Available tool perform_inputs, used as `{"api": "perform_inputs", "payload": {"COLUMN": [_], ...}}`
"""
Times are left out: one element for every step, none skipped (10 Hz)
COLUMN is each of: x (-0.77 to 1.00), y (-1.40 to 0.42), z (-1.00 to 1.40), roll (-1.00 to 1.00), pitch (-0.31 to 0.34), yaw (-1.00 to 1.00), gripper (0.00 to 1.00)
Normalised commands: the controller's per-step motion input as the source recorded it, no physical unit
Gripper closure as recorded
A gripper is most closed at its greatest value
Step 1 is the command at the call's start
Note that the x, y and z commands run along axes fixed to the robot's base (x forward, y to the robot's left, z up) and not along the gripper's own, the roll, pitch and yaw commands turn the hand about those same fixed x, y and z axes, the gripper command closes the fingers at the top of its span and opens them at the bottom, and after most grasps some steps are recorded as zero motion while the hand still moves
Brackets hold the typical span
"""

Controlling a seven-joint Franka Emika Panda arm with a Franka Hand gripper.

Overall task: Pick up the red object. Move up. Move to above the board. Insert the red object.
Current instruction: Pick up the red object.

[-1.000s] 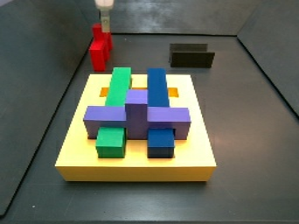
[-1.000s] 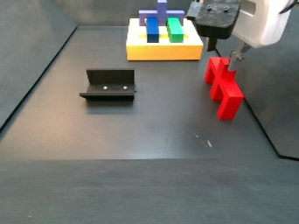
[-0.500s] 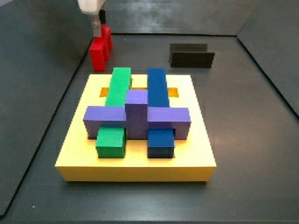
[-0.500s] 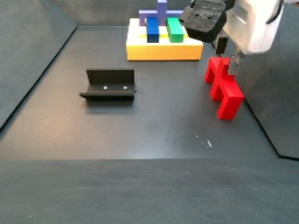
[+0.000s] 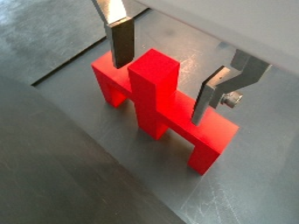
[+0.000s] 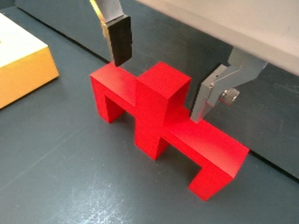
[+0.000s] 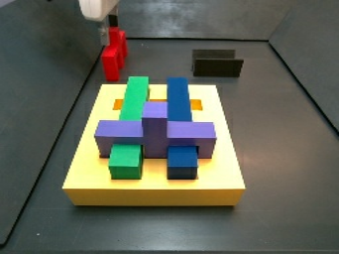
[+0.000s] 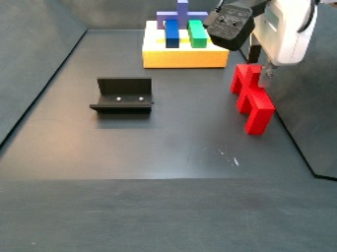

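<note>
A: The gripper (image 6: 163, 77) hangs just above the red object (image 6: 163, 118), its jaws spread wide with one silver finger (image 6: 118, 37) on each side of the raised centre stub. Nothing is held between them; the pads look clear of the plastic in both wrist views.

B: And where does the piece sit?

A: On the dark worktop (image 8: 158, 148), resting on its stepped ends with the stub upward, near the side wall. In a side view it lies beyond the far edge of the board (image 7: 157, 189), well apart from it. The board carries green, blue and purple blocks.

B: So which step is this?

A: The pick-up, I'd judge, not yet done. The fingers straddle the stub, but there is no grip.

B: What does the next move need?

A: Probably a little more descent so the pads face the sides of the stub squarely, then a closing squeeze. After that, a straight lift.

B: Anything else about?

A: The fixture (image 8: 124, 95) stands on the floor, well away from the piece.

B: Any brand or writing?

A: None that I can read on any surface.
</note>
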Motion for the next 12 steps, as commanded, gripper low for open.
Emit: {"api": "perform_inputs", "payload": {"x": [0.00,0.00,-0.08,-0.10,-0.09,0.00,0.00,0.16,0.00,0.01,0.00,0.00], "y": [0.00,0.02,0.06,0.08,0.10,0.13,0.04,0.00,0.04,0.08,0.09,0.08], "z": [-0.17,-0.11,-0.06,0.00,0.00,0.00,0.00,0.00,0.00,0.00,0.00,-0.03], "roll": [0.09,0.09,0.10,0.07,0.03,0.00,0.00,0.00,0.00,0.00,0.00,0.00], "pitch": [0.000,0.000,0.000,0.000,0.000,0.000,0.000,0.010,0.000,0.000,0.000,0.000], "yaw": [0.28,0.22,0.17,0.07,0.02,0.00,0.00,0.00,0.00,0.00,0.00,0.00], "gripper": [0.00,0.00,0.00,0.00,0.00,0.00,0.00,0.00,0.00,0.00,0.00,0.00]}}
